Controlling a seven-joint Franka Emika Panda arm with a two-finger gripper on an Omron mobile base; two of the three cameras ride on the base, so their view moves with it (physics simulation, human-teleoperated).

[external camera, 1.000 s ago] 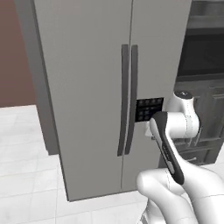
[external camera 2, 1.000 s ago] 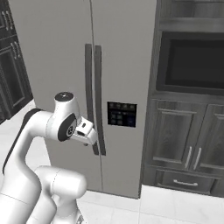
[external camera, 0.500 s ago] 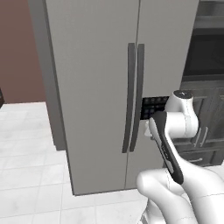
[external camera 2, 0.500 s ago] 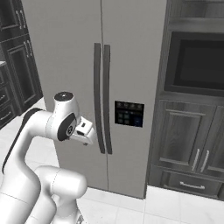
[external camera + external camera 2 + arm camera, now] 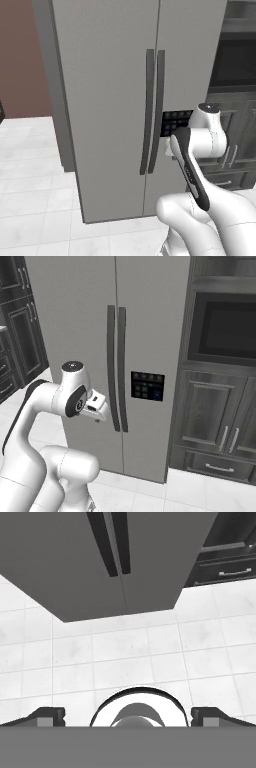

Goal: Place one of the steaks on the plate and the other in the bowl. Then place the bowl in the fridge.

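White arm tucked close, gripper [image 5: 128, 716] w/ jaws spread wide, holding nothing, pointing down at pale floor tiles [image 5: 125, 657]. Fridge [image 5: 115, 100] just ahead, both doors shut, twin dark handles [image 5: 117, 373] at the centre seam. Judgement: square up to the seam, lift the hand to handle height, then grip one handle. Dispenser panel [image 5: 147, 386] markings too small to read; no brands.

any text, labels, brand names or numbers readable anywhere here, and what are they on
No readable text anywhere.
The dark control panel on the fridge door shows small pale marks, too small and blurred to read.
The fridge doors, the oven and the cabinets carry no visible brand or label.
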